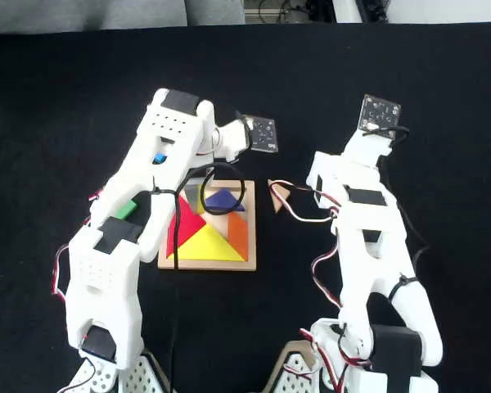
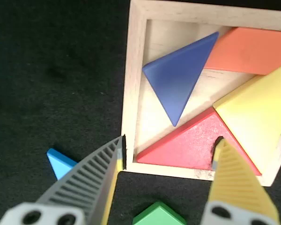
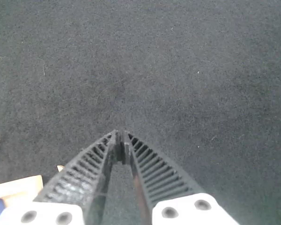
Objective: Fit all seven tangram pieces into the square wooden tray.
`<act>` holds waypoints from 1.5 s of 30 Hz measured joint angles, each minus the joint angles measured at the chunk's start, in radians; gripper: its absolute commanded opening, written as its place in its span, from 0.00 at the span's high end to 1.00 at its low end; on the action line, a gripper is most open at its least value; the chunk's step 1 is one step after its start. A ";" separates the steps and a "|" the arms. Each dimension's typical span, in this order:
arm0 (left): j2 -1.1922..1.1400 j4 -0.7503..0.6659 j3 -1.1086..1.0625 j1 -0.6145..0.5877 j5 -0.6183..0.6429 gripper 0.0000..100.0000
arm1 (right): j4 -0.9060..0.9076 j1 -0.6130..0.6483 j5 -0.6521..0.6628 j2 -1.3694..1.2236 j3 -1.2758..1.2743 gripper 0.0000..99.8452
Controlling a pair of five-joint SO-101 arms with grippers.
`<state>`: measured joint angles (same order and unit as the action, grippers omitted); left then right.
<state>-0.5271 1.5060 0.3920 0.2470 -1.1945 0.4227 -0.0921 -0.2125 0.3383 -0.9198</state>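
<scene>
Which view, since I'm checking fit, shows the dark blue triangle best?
The left wrist view: the dark blue triangle lies whole in the tray. The high view has it small, behind a cable loop. The right wrist view faces black cloth.

One wooden tray (image 2: 131,93). Four pieces sit in it: one dark blue triangle (image 2: 178,75), one orange piece (image 2: 253,49), one yellow triangle (image 2: 257,117) and one red triangle (image 2: 187,145). Three pieces lie on the desk (image 2: 47,70): one light blue piece, one green piece and one tan piece.

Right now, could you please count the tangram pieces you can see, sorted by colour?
Dark blue piece: 1
Orange piece: 1
Yellow piece: 1
Red piece: 1
Light blue piece: 1
Green piece: 1
Tan piece: 1
Total: 7
</scene>
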 measured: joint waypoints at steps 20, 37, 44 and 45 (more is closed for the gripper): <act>-0.068 -0.203 -0.100 0.011 0.000 0.70 | 0.000 0.000 0.005 0.000 0.000 0.99; -0.110 -0.204 -0.055 0.032 0.000 0.70 | 0.000 0.000 0.005 0.000 0.000 0.99; -0.110 -0.203 0.020 0.032 0.000 0.70 | 0.000 0.011 0.005 0.000 0.000 0.99; -0.110 -0.203 0.020 0.032 0.000 0.70 | 0.000 0.011 0.005 0.000 0.000 0.99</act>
<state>-0.6375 1.3034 0.4120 0.2793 -1.1945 0.4227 -0.0813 -0.2079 0.3383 -0.9198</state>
